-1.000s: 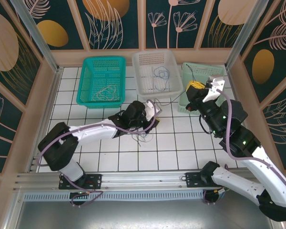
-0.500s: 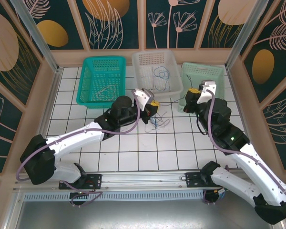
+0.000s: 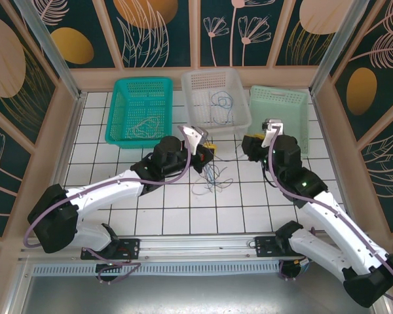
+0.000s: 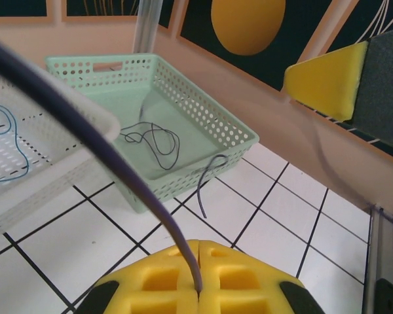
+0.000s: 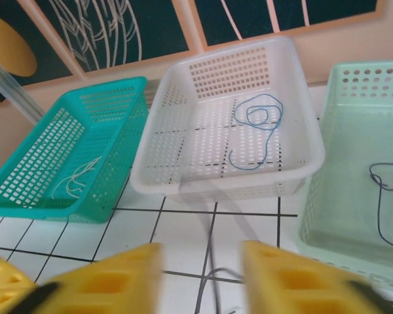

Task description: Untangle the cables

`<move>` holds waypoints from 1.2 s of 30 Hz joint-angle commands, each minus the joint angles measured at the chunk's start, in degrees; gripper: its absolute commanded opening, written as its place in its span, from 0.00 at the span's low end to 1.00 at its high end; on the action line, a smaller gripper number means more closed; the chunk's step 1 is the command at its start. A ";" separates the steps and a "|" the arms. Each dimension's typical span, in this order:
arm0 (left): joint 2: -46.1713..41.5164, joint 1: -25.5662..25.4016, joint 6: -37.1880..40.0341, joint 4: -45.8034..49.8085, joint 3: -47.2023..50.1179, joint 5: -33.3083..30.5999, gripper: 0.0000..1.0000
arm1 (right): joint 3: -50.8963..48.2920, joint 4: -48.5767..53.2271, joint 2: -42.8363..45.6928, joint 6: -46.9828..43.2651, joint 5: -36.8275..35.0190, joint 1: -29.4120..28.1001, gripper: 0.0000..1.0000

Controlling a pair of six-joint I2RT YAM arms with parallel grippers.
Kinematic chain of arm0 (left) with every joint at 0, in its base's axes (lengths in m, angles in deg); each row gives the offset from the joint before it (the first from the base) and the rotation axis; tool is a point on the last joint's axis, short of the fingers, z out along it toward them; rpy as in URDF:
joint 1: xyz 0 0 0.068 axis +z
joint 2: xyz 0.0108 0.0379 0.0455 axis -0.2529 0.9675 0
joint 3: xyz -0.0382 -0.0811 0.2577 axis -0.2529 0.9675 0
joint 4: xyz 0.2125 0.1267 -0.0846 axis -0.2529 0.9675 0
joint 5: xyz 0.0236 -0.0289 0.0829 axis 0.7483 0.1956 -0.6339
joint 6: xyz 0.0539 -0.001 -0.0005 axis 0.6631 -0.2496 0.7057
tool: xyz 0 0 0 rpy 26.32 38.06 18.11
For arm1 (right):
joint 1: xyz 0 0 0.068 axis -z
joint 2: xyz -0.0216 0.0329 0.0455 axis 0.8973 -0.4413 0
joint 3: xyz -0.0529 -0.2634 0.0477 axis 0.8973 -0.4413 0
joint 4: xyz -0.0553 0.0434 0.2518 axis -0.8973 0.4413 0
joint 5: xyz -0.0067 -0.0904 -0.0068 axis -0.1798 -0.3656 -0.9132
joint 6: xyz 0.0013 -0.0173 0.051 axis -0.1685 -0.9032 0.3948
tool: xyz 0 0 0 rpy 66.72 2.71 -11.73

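The left tool (image 3: pixel 206 152) is clamping its yellow pads (image 4: pixel 249 281) tight on a dark strand (image 4: pixel 164 216), and it looks like it is lifting that one line up so the rest can fall free. The tangle (image 3: pixel 209 176) is hanging and pooling just below that tool, on the middle of the table (image 3: pixel 150 209), a little toward the far edge. The right tool (image 3: pixel 251 145) is facing it from the right side with its fingers (image 5: pixel 118 275) spread apart, gripping nothing. A thin line is passing through the gap between them, so it seems to be lining up to take the other end and pull the strand out sideways. Along the far edge the three baskets are waiting as sorting bins. The teal basket (image 3: pixel 116 108) is holding a pale cable (image 3: pixel 144 124), the white basket (image 3: pixel 239 98) is holding a blue cable (image 5: pixel 255 127), and the green basket (image 3: pixel 285 108) is holding a black cable (image 4: pixel 154 140). The tangle is sitting near the white basket's front wall, between the two tools and closer to the left one.
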 commanded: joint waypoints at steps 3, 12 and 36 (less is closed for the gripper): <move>1.71 0.16 -5.54 1.73 -2.79 -3.10 0.00 | 0.77 2.85 -1.96 1.28 2.93 2.83 0.70; 3.21 2.51 -13.10 5.56 -5.49 -3.56 0.00 | -3.15 2.34 5.56 -1.17 7.52 2.74 0.65; 8.25 2.72 -15.64 15.13 -15.84 -6.58 0.00 | -17.41 -16.21 5.21 1.05 10.54 -17.09 0.60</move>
